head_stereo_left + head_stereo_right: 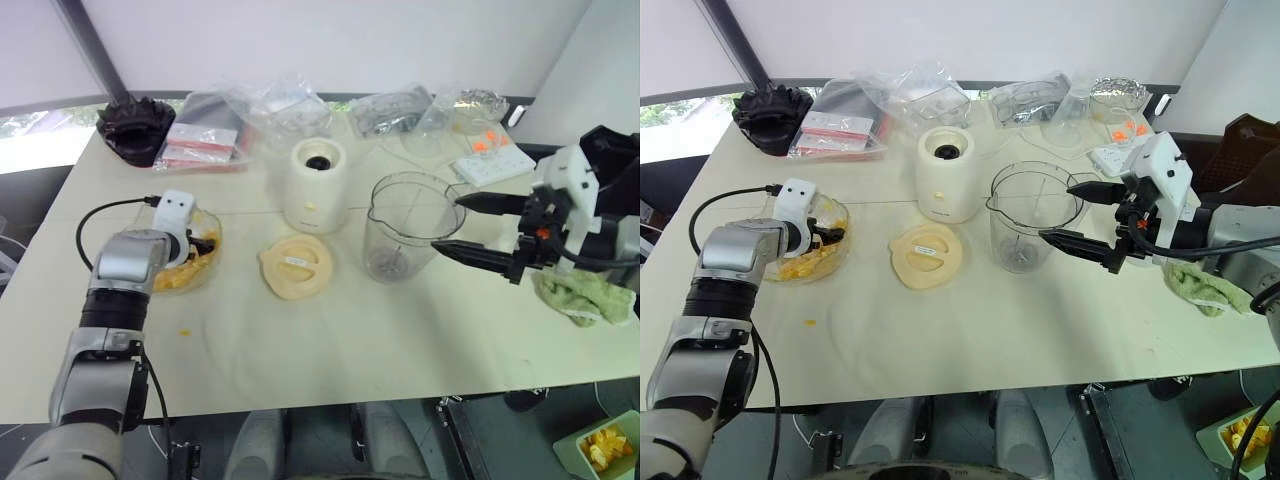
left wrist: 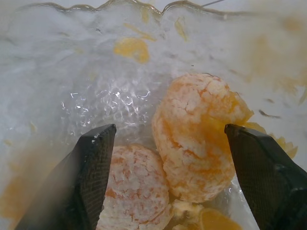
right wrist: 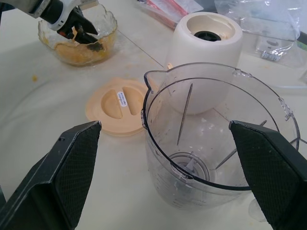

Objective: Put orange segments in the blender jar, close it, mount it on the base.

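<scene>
Looks like lab/test room w/ plain table, power strip, bagged supplies.

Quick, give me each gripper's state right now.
Left gripper: open, down in the scalloped glass dish, fingers either side of an orange segment.
Right gripper: open, empty, facing the blender jar.

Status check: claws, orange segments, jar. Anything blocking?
Left claw open, down in the glass dish over orange segments, none gripped. Right claw open, flanking the blender jar, empty. Lid on table, nothing blocking the jar mouth.
</scene>
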